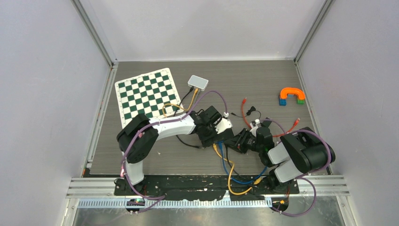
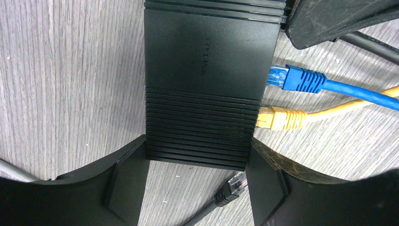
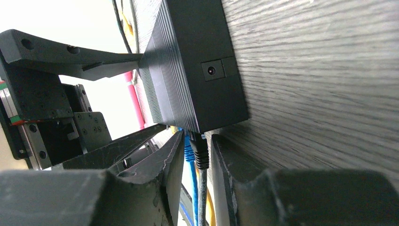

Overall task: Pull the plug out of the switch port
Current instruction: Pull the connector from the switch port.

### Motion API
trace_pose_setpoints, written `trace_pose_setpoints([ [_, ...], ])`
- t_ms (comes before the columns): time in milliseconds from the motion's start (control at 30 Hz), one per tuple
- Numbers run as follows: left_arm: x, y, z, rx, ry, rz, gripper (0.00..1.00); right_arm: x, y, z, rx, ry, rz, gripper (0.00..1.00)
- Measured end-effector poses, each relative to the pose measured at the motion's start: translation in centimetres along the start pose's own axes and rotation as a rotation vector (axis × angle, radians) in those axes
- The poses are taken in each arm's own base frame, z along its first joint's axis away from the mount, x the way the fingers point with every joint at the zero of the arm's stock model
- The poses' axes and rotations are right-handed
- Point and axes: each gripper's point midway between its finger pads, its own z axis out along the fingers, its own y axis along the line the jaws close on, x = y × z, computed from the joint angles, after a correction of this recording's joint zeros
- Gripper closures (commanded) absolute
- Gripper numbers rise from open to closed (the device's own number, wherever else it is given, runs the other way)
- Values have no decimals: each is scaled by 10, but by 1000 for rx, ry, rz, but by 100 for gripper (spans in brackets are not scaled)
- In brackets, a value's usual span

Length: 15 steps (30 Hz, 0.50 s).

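The black ribbed switch box [image 2: 202, 70] on the grey wooden counter [image 2: 70, 70] is pinched by the left fingers [image 2: 127, 174]. The black plug [image 3: 200, 153] is stuck in the box, between the right fingers [image 3: 169, 165]. Whether it is squeezed cannot be told.

The left gripper [image 2: 197, 157] is clamping the black switch [image 2: 207, 70], its fingers [image 2: 127, 174] pressing against the switch's two opposite sides at its lower end. On the switch's right side, a blue plug [image 2: 296, 78] is sitting in a port. A yellow plug [image 2: 280, 117] is sitting in the port just below it. A loose black plug [image 2: 230, 188] is lying on the table [image 2: 70, 84] just below the switch. A scuffed black part [image 2: 339, 23] is hanging at the switch's upper right corner.
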Motion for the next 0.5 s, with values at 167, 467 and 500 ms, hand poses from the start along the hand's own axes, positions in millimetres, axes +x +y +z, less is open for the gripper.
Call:
trace_pose_setpoints([
  [167, 0, 0, 0, 1, -1, 0, 42, 0, -1, 0, 3, -5, 1, 69],
  [467, 0, 0, 0, 2, -1, 0, 43, -3, 1, 2, 8, -9, 7, 67],
  [500, 0, 0, 0, 2, -2, 0, 43, -3, 1, 2, 10, -8, 9, 67],
])
